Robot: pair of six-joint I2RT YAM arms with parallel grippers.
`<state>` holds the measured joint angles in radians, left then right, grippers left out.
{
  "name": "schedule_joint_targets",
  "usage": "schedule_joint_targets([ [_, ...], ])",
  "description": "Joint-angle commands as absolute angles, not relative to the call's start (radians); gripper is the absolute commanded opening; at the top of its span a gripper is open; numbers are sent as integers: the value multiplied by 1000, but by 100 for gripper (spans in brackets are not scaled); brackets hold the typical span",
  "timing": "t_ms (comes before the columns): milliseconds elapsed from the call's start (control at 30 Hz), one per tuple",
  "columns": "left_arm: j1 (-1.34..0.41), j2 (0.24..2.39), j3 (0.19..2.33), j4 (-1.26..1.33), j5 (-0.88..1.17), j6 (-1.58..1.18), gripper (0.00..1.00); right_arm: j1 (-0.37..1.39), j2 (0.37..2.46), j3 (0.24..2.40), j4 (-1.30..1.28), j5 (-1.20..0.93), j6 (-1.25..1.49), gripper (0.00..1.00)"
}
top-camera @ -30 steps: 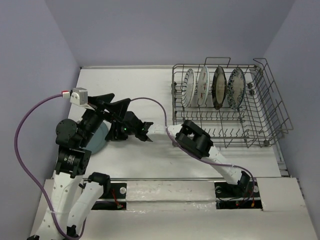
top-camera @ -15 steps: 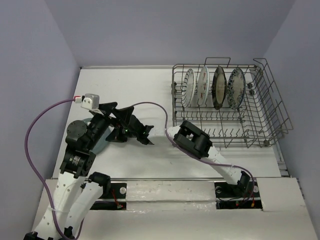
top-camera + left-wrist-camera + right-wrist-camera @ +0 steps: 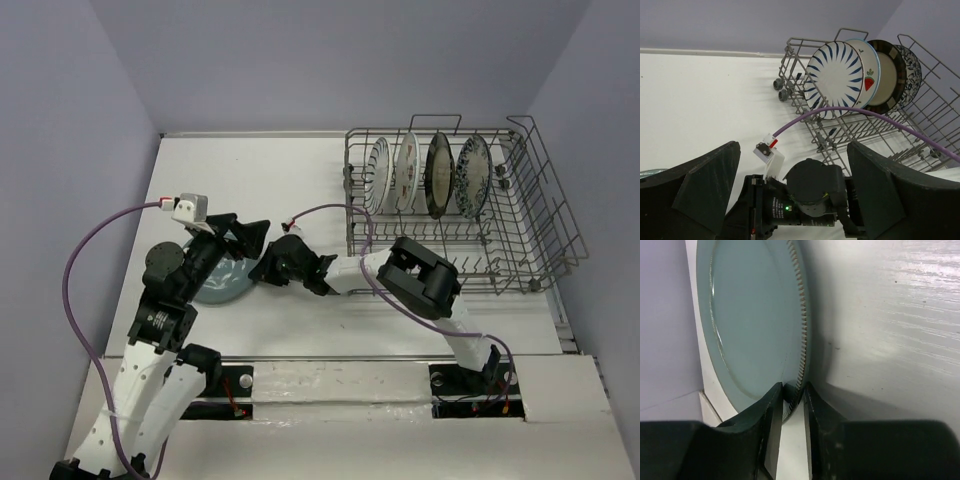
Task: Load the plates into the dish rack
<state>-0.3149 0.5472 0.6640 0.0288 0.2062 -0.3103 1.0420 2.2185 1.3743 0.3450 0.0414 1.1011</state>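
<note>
The plain teal plate (image 3: 215, 283) lies at the table's left, partly under my left arm. My right gripper (image 3: 260, 272) reaches left to its right edge. In the right wrist view the right gripper (image 3: 792, 410) is slightly open around the plate's (image 3: 755, 325) ridged rim. My left gripper (image 3: 245, 232) hovers open above the right wrist; in its own view the left gripper (image 3: 792, 150) is spread wide and empty. The dish rack (image 3: 556, 215) holds the blue-striped (image 3: 376, 175), red-marked (image 3: 405, 172), brown-rimmed (image 3: 437, 175) and ornate (image 3: 471, 176) plates upright.
The rack (image 3: 935, 100) stands at the back right, with its front tine rows bare. A purple cable (image 3: 330, 210) arcs from the right wrist toward the rack's left side. Purple walls close in the table at the left, back and right.
The right arm has drawn its wrist and elbow to the right while holding the plate rim, and more of the teal plate now shows. The left arm has shifted slightly right and lower.
</note>
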Motion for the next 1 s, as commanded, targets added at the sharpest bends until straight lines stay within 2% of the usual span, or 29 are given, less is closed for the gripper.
schedule_joint_targets([
  [0, -322, 545, 640, 89, 195, -290, 99, 1008, 2220, 1312, 305, 135, 1077, 31],
  [233, -322, 542, 634, 89, 198, -285, 99, 999, 2266, 1324, 307, 107, 1124, 50],
  [467, -322, 532, 634, 87, 202, -285, 99, 989, 2325, 1339, 353, 66, 1218, 49],
  [567, -321, 525, 635, 86, 199, -284, 99, 989, 2364, 1373, 365, 57, 1255, 41],
  [767, -324, 511, 647, 81, 176, -275, 99, 989, 2365, 1364, 452, 71, 1305, 7],
  [967, -324, 491, 682, 87, 130, -291, 99, 989, 2232, 1339, 518, 113, 1214, 7],
])
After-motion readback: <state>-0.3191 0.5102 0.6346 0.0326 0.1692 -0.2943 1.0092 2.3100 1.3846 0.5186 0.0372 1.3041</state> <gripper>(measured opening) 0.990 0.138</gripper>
